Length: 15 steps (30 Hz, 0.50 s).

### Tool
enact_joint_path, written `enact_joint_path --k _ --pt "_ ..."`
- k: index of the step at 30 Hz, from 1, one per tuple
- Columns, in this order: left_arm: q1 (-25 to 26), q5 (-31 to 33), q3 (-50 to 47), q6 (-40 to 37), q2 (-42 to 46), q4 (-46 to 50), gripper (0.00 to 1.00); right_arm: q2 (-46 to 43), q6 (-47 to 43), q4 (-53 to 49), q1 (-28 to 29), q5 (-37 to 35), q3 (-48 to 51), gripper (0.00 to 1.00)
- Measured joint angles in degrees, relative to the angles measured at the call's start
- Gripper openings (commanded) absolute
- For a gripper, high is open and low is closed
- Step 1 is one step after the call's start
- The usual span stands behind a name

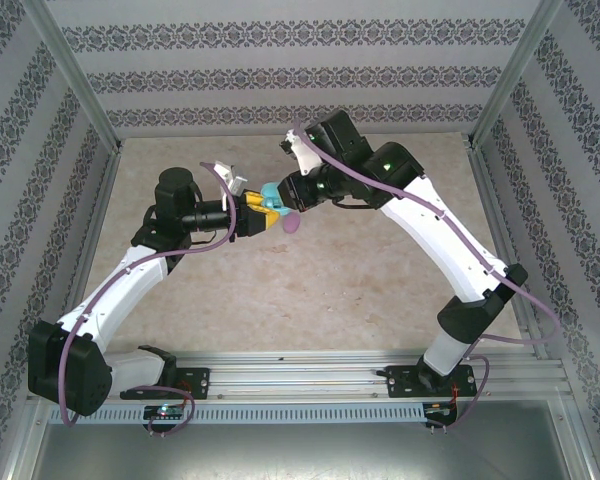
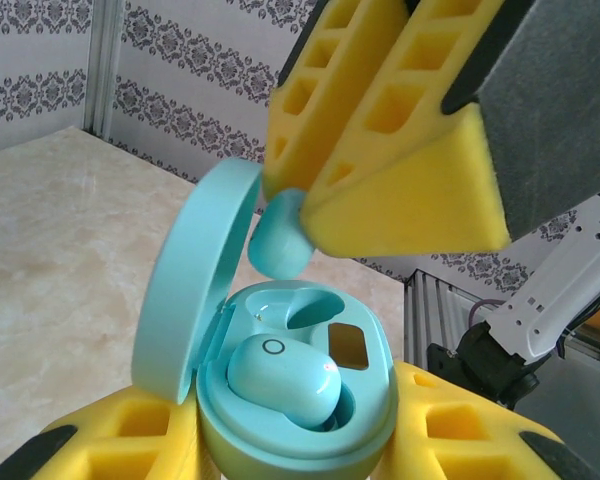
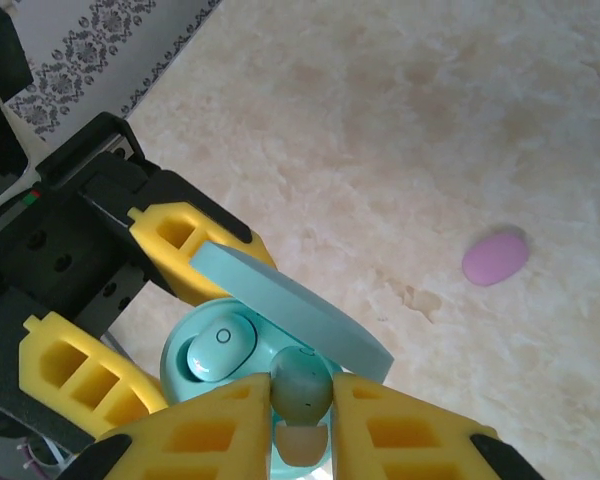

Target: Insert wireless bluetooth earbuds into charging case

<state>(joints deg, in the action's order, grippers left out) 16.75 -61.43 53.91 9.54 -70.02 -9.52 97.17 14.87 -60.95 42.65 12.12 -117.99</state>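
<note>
- Up in the air between the two arms, the second light blue bud hangs right over the open blue case, close above it but not in yet, as far as I can tell.
- Its twin, the first blue bud, is already seated in its well, so that half is done.
- Next to it the empty socket is waiting. The lid is flipped up and out of the way on the far side of the seated bud.
- My right pincer is pinching the hanging bud between its yellow pads, fingers nearly together.
- My left pincer is clamped on the case body from both sides and holds it off the tabletop, mouth facing up toward the bud.
- Off to the side, a pink oval thing lies on the tabletop, well apart from all this. I'd guess it's the other case, closed, but it's too small for me to be sure.
- My read on progress: the blue set is about half done. What's left is to drop this bud into the socket, let go and shut the lid. The pink set looks untouched, so I'd say under halfway overall.
</note>
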Motion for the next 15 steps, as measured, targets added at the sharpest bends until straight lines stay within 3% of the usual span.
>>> enact_joint_path --k 15 --pt "0.0 0.9 -0.1 1.1 0.0 0.1 0.07 -2.4 0.4 6.8 0.0 0.3 7.7 0.21"
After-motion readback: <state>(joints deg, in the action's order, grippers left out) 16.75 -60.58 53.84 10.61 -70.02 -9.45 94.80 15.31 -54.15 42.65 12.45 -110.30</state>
